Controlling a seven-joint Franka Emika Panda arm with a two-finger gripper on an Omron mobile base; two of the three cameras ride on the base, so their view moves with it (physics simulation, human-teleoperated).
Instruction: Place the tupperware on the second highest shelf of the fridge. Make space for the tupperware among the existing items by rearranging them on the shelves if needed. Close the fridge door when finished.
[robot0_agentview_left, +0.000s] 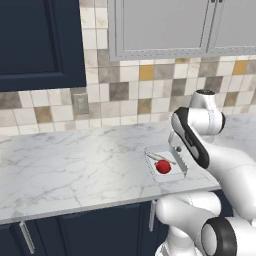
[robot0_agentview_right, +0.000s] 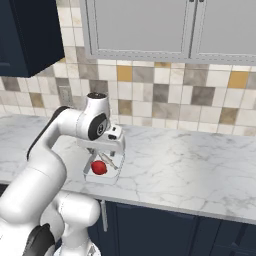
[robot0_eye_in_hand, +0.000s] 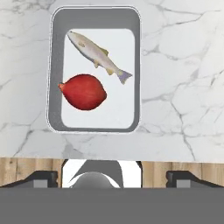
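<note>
**Hand poised over the tupperware, nothing held yet**

The gripper (robot0_eye_in_hand: 112, 177) hangs above the counter, pointing straight down. Its two dark tips sit far apart at the bottom corners of the hand view, so the jaws stand wide with nothing between them.

Directly below is the tupperware (robot0_eye_in_hand: 56, 70), a shallow grey rectangular tub with no lid, near the front edge of the marble counter (robot0_agentview_left: 75, 170). Inside lie a small fish (robot0_eye_in_hand: 98, 56) and a red onion-like bulb (robot0_eye_in_hand: 84, 92), side by side and loose on the tub floor.

The tub looks rigid and light, but its walls are thin and probably smooth. The likeliest hold is one long side wall, one finger inside and one outside, or across the narrow width if the jaws span it. It should be kept level, or the open-topped load could roll or slide out.

Around it the counter is bare marble, with a tiled backsplash (robot0_agentview_right: 165, 95) behind and grey wall cabinets (robot0_agentview_right: 150, 25) above. A navy wall cabinet (robot0_agentview_left: 40, 40) hangs to the left. Nothing blocks a straight descent.
</note>
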